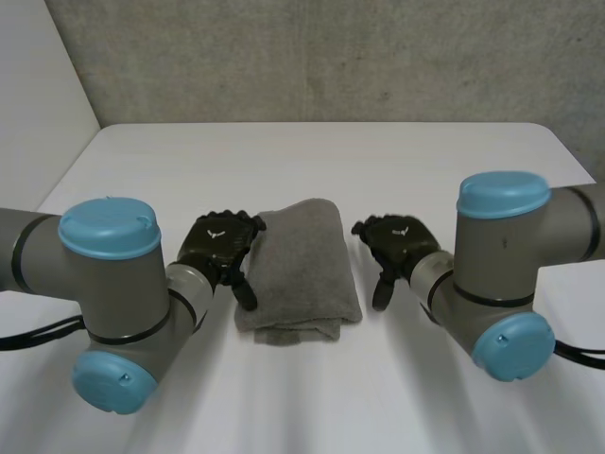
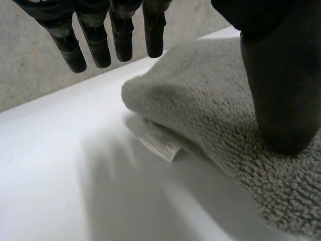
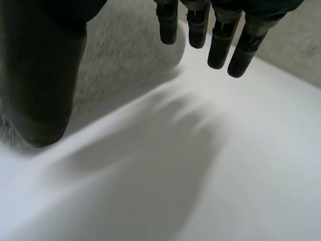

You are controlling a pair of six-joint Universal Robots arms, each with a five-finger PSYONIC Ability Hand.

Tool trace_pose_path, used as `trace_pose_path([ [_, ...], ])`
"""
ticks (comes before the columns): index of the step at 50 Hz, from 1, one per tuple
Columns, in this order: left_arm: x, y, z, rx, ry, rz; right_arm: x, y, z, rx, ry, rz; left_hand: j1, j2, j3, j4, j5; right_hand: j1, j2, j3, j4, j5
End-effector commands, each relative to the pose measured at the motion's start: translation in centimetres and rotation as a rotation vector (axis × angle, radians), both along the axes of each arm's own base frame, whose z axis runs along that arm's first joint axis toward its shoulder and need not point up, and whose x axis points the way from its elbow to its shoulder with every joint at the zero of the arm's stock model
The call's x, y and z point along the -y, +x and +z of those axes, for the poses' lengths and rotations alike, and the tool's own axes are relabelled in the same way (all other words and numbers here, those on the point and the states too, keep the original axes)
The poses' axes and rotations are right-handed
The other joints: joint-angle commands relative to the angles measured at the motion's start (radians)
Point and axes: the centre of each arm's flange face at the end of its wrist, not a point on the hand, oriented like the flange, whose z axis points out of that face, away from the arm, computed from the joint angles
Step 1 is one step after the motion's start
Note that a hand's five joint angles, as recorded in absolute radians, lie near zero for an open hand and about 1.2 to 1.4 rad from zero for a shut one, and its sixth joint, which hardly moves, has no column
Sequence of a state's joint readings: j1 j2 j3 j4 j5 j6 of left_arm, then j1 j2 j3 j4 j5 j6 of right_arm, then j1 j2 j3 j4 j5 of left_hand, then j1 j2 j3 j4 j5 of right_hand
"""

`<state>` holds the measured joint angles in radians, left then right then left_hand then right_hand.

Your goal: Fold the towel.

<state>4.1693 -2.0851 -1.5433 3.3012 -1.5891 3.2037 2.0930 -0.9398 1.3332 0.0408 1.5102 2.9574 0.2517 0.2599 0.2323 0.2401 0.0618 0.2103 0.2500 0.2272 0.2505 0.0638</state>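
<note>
A grey towel point(image 1: 301, 268) lies folded into a narrow stack in the middle of the white table point(image 1: 312, 161). My left hand point(image 1: 221, 248) sits at its left edge, fingers straight and open, thumb near the cloth. The left wrist view shows the towel point(image 2: 215, 105) with a white label point(image 2: 160, 145) sticking out from under its fold, and my thumb point(image 2: 281, 80) hanging over the cloth. My right hand point(image 1: 399, 246) hovers open just right of the towel, apart from it. In the right wrist view the towel point(image 3: 125, 45) lies beside my thumb point(image 3: 42, 75).
A grey wall point(image 1: 331, 57) runs behind the table's far edge. Bare white tabletop stretches beyond the towel and in front of it.
</note>
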Motion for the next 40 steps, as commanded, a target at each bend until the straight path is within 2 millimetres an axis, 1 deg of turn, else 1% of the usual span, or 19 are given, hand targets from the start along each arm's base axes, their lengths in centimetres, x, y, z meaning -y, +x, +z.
trace_pose_path([
  [1,0.1,0.1,4.4,-0.072,-0.095,0.007,0.3,-0.5,6.3,0.098,-0.142,-0.018,-0.056,-0.064,-0.058,-0.066,-0.04,-0.036,-0.075,-0.053,-0.076,-0.064],
  [2,0.1,0.1,4.4,-0.072,-0.095,0.007,0.1,-0.7,8.8,0.131,-0.201,-0.026,-0.056,-0.064,-0.058,-0.066,-0.04,-0.036,-0.075,-0.053,-0.076,-0.064],
  [3,0.2,0.2,5.9,-0.1,-0.13,0.012,0.1,-0.7,8.9,0.131,-0.202,-0.026,-0.056,-0.064,-0.058,-0.066,-0.04,-0.036,-0.075,-0.053,-0.076,-0.064],
  [4,0.4,0.4,7.4,-0.128,-0.164,0.02,0.0,-1.0,10.4,0.15,-0.24,-0.036,-0.056,-0.064,-0.058,-0.066,-0.04,-0.036,-0.075,-0.053,-0.076,-0.064],
  [5,0.4,0.4,7.4,-0.128,-0.164,0.02,0.0,-1.0,10.4,0.15,-0.24,-0.036,-0.056,-0.064,-0.058,-0.066,-0.04,-0.036,-0.075,-0.053,-0.076,-0.064],
  [6,0.5,0.4,9.0,-0.16,-0.196,0.026,0.3,-1.5,12.2,0.17,-0.285,-0.06,-0.056,-0.064,-0.058,-0.066,-0.04,-0.036,-0.075,-0.053,-0.076,-0.064],
  [7,0.7,0.6,10.3,-0.186,-0.21,0.038,0.7,-2.4,13.6,0.18,-0.318,-0.099,-0.056,-0.064,-0.058,-0.066,-0.04,-0.036,-0.075,-0.053,-0.076,-0.064],
  [8,0.7,0.6,10.3,-0.187,-0.211,0.038,0.8,-2.4,13.6,0.18,-0.319,-0.099,-0.056,-0.064,-0.058,-0.066,-0.04,-0.036,-0.075,-0.053,-0.076,-0.064],
  [9,0.8,0.9,11.4,-0.206,-0.214,0.054,1.1,-3.2,14.6,0.191,-0.342,-0.144,-0.056,-0.064,-0.058,-0.066,-0.04,-0.036,-0.075,-0.053,-0.076,-0.064],
  [10,0.8,0.9,11.5,-0.206,-0.214,0.055,1.3,-3.9,15.4,0.199,-0.36,-0.183,-0.056,-0.064,-0.058,-0.066,-0.04,-0.036,-0.075,-0.053,-0.076,-0.064],
  [11,1.0,1.2,12.5,-0.218,-0.214,0.072,1.3,-3.9,15.4,0.199,-0.36,-0.184,-0.056,-0.064,-0.058,-0.066,-0.04,-0.036,-0.075,-0.053,-0.076,-0.064],
  [12,1.3,1.5,13.4,-0.226,-0.206,0.093,1.4,-4.5,16.0,0.203,-0.373,-0.213,-0.056,-0.064,-0.058,-0.066,-0.04,-0.036,-0.075,-0.053,-0.076,-0.064],
  [13,1.3,1.5,13.4,-0.226,-0.205,0.093,1.4,-4.8,16.3,0.202,-0.381,-0.235,-0.056,-0.064,-0.058,-0.066,-0.04,-0.036,-0.075,-0.053,-0.076,-0.064],
  [15,1.9,2.6,14.7,-0.231,-0.184,0.147,1.5,-5.2,16.4,0.197,-0.382,-0.253,-0.056,-0.064,-0.058,-0.066,-0.04,-0.036,-0.075,-0.053,-0.076,-0.064],
  [19,2.3,3.3,15.6,-0.237,-0.164,0.182,1.5,-5.5,16.2,0.183,-0.364,-0.267,-0.056,-0.064,-0.058,-0.066,-0.04,-0.036,-0.075,-0.053,-0.076,-0.064],
  [29,2.5,3.6,15.5,-0.231,-0.151,0.195,2.0,-6.3,15.9,0.173,-0.333,-0.293,-0.056,-0.064,-0.058,-0.066,-0.04,-0.036,-0.075,-0.053,-0.076,-0.064],
  [40,2.7,3.9,15.4,-0.229,-0.151,0.204,2.4,-6.8,16.1,0.188,-0.332,-0.314,-0.056,-0.064,-0.058,-0.066,-0.04,-0.036,-0.075,-0.053,-0.076,-0.064],
])
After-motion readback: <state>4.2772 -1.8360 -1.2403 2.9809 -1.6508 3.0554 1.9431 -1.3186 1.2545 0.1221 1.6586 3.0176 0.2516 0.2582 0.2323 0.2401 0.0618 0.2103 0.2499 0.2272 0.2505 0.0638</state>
